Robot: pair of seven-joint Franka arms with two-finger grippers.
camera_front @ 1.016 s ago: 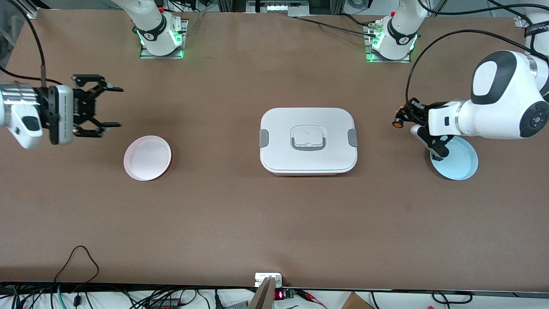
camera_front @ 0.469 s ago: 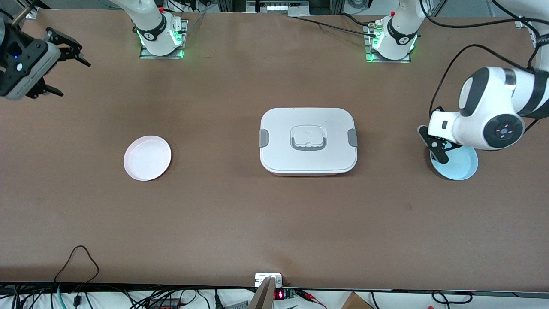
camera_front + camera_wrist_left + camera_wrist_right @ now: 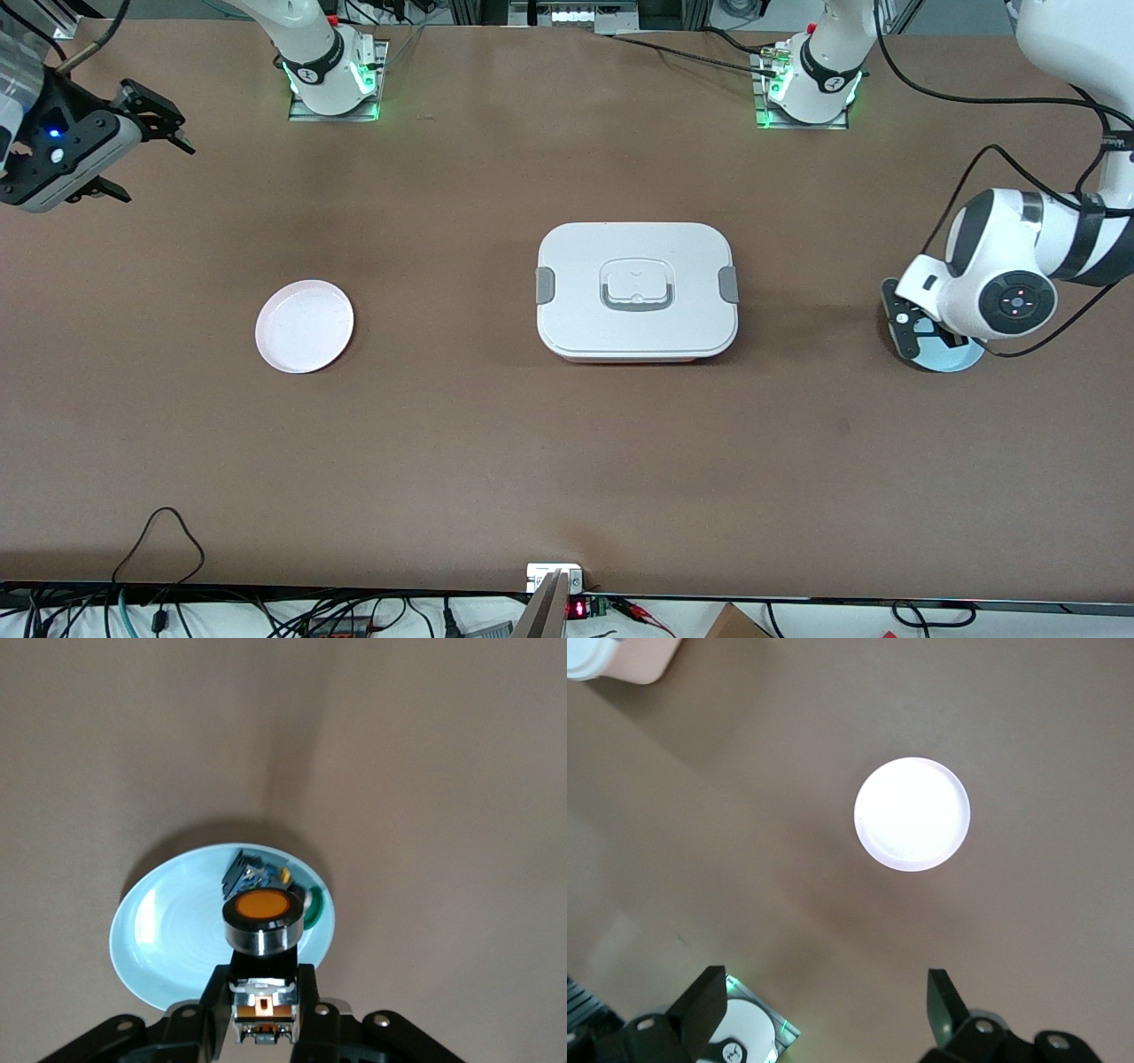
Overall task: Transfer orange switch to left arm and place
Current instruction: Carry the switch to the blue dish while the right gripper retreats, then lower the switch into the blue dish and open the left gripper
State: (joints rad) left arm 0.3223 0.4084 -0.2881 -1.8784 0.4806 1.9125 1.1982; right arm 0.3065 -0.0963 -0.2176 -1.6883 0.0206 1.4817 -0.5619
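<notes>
The orange switch (image 3: 262,920) is upright in my left gripper (image 3: 263,992), whose jaws are shut on its black body, orange cap up. It hangs just above the light blue plate (image 3: 168,939). In the front view the left wrist covers the switch, and the left gripper (image 3: 912,332) is over that plate (image 3: 957,357) at the left arm's end of the table. The white box (image 3: 636,288) stands mid-table. My right gripper (image 3: 159,175) is open and empty, raised over the right arm's end; it also shows in its wrist view (image 3: 824,988).
A green-capped switch (image 3: 312,904) and a small dark blue part (image 3: 248,873) lie in the blue plate. A pale pink plate (image 3: 304,326) sits between the box and the right arm's end, and shows in the right wrist view (image 3: 912,813). Both arm bases stand along the table's top edge.
The left gripper has turned downward and moved over the blue plate with the switch. The right gripper has swung up and away from the pink plate toward the table's corner.
</notes>
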